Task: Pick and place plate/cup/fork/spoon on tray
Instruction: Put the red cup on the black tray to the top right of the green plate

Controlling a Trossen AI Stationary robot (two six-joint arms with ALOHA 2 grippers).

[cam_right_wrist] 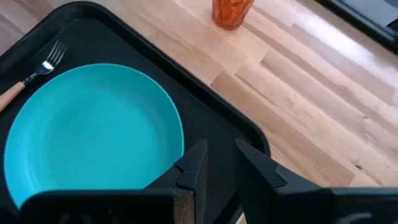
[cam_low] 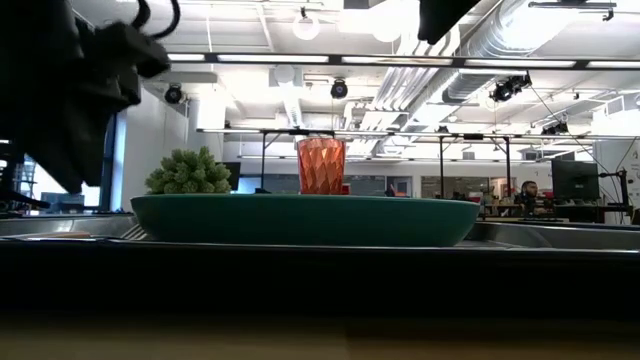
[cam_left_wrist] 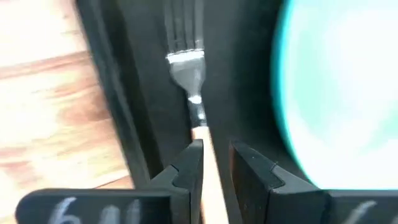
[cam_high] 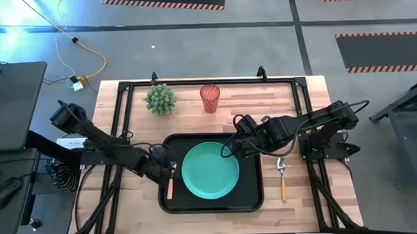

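My left end effector [cam_left_wrist: 214, 165] hovers over the fork's orange handle. Fork lies in the tray's [cam_high: 256, 199] left strip beside the plate [cam_high: 210, 171], long axis along the tray's short side, tines toward the far rim. Right end effector [cam_right_wrist: 217, 165] slightly spread over the tray's right edge. Spoon [cam_high: 282, 177] on the desk [cam_high: 312, 92] right of the tray; cup [cam_high: 210, 97] at the far edge.

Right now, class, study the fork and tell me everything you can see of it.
The fork has silver metal tines and a slim orange handle. It lies flat inside the black tray, in the strip between the tray's left rim and the teal plate, beside the plate. The left tool hovers above its handle, fingers slightly open; they do not press it.
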